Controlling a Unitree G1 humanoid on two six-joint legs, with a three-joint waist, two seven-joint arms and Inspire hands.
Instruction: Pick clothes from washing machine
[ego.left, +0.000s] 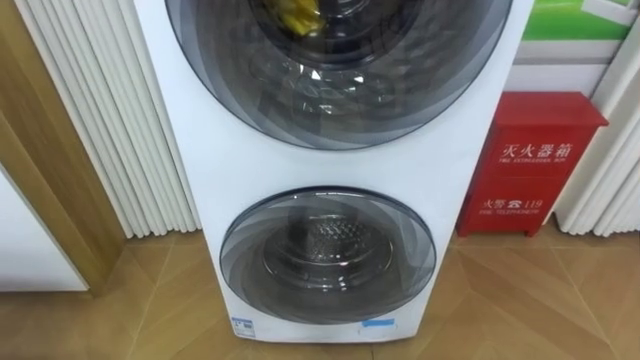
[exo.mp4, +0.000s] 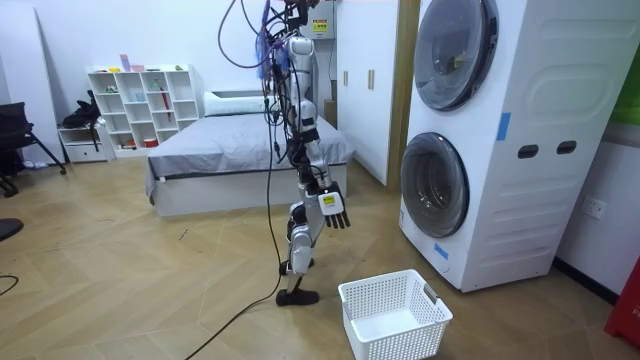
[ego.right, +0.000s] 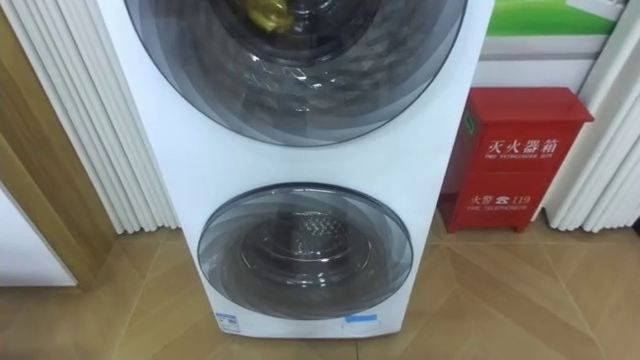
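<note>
The robot stands on the wooden floor (exo.mp4: 150, 290), facing the washing machine (ego.left: 200, 180) but well apart from it. By the way its body faces, the hand hanging low in front of it is the right hand (exo.mp4: 335, 208), with its fingers loose and spread and nothing in them. Just beside its feet, between it and the machine, sits a white basket (exo.mp4: 395, 340) with no clothes visible inside.

The lower door (ego.left: 328, 250) is closed, and only bare metal drum shows through the glass. The upper door (ego.left: 340, 90) also looks closed. Behind its glass lies a bunch of yellow clothes (ego.left: 295, 15), so the laundry is inside the upper drum. A red cabinet (ego.left: 530, 165) stands against the wall past the machine.

The task seems barely begun. The approach, opening the upper door, reaching in, gripping the clothes and taking them out all appear left to do.
</note>
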